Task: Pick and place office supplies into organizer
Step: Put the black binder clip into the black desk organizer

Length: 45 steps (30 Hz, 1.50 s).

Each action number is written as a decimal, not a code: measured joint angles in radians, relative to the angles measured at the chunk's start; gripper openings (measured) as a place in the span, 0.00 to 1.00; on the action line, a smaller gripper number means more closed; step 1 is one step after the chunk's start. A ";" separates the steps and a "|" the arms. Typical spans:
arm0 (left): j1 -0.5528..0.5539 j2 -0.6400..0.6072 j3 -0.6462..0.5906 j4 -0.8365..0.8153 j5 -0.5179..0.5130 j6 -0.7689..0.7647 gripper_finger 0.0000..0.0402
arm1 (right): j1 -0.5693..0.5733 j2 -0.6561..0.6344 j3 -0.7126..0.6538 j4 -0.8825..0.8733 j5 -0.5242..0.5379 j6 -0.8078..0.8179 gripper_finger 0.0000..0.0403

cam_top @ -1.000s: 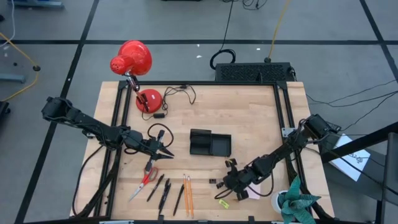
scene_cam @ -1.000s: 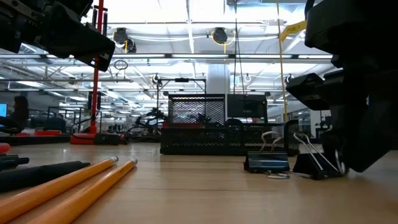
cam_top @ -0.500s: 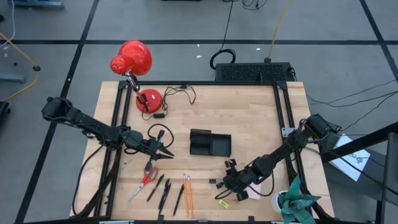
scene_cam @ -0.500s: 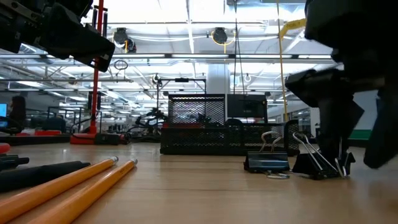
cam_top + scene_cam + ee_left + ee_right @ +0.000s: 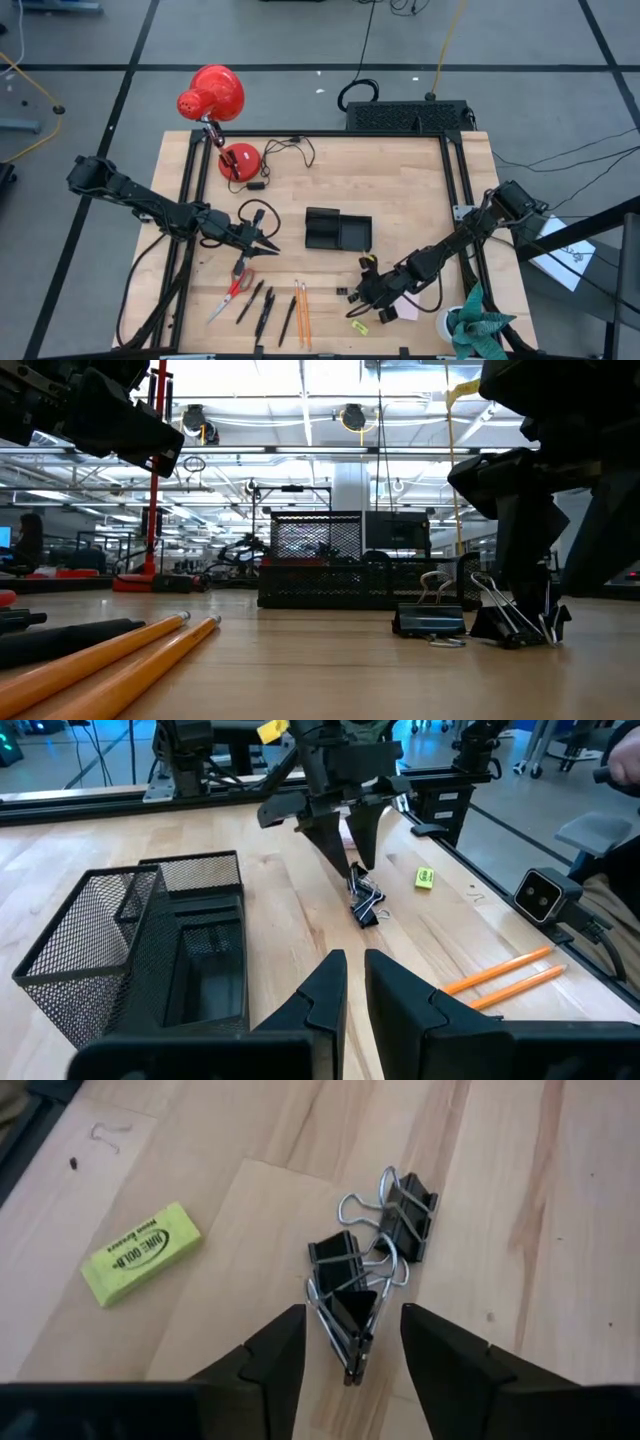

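Large open robotics lab or industrial hall: grey concrete floor (image 5: 300, 40) crossed by dark tape lines and loose cables, wooden workbench (image 5: 400, 190) in a black metal frame, ceiling strip lights and distant equipment racks behind.

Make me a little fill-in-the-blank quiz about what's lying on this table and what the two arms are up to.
1. The right gripper hangs with open jaws over a cluster of black binder ____.
2. The eraser beside that cluster is coloured ____.
3. Two orange pencils lie side by side near the table's front edge; the scissors there have ____ handles.
4. The mesh organizer holds ____ supplies so far.

Missing words: clips; yellow; red; no
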State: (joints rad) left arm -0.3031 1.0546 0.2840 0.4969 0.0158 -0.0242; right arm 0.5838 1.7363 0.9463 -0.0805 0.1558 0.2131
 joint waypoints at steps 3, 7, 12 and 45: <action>0.000 0.000 0.000 0.000 0.000 0.000 0.12 | 0.000 0.000 0.000 0.009 0.001 0.002 0.39; 0.000 0.000 0.000 0.000 0.000 0.000 0.12 | -0.002 0.008 0.000 0.008 0.003 0.002 0.38; 0.000 0.000 0.000 0.000 0.000 0.001 0.12 | -0.006 0.008 0.000 0.011 0.004 0.003 0.38; 0.000 0.000 0.000 -0.003 0.000 0.002 0.12 | -0.034 -0.126 0.000 0.029 0.113 -0.094 0.04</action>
State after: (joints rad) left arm -0.3027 1.0546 0.2840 0.4942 0.0158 -0.0227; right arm 0.5502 1.6104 0.9466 -0.0518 0.2688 0.1195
